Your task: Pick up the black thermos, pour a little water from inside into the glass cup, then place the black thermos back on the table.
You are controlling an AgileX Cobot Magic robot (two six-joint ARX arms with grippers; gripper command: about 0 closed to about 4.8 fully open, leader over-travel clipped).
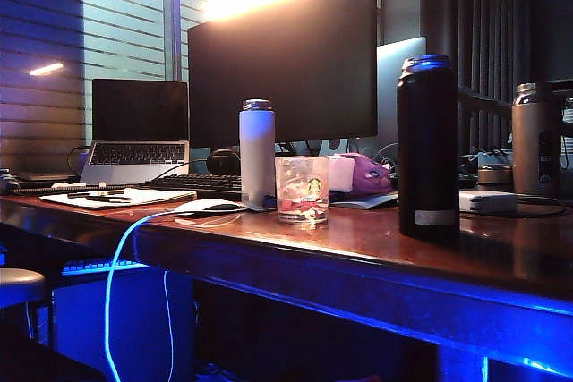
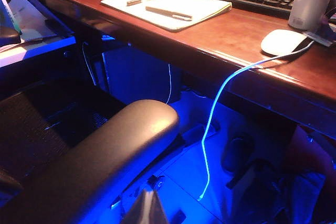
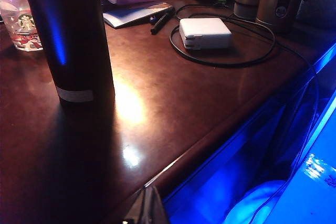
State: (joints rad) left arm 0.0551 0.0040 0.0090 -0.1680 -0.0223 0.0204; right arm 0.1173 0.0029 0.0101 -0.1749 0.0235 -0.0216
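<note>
At the near edge of the right wrist view, the right gripper (image 3: 148, 205) shows only as a dark tip with its fingers pressed together, holding nothing, back from the front edge of the table (image 3: 173, 124). The left gripper (image 2: 145, 208) is likewise a sliver low in its own view, above a black chair armrest (image 2: 105, 156) and off the desk; its jaws are shut.

In the exterior view the black thermos (image 1: 428, 145) stands upright at about 3 o'clock from the glass cup (image 1: 302, 189), apart from it, a pale label near its base. The cup bears a green round Starbucks logo and pink-red print. A white bottle (image 1: 257, 151) with a steel cap stands just beside the cup at 9 o'clock. A bronze-grey flask (image 1: 534, 139) stands far at 3 o'clock, with a white power adapter (image 3: 205, 33) and its looped black cable between it and the thermos.

The desk top is glossy reddish-brown wood, lit blue beneath. Behind are a dark monitor (image 1: 282, 55), a laptop (image 1: 139, 131), a keyboard (image 1: 192, 185), a white mouse (image 1: 208, 207) and a notepad (image 2: 165, 6) with pens; slatted blinds cover the window.
</note>
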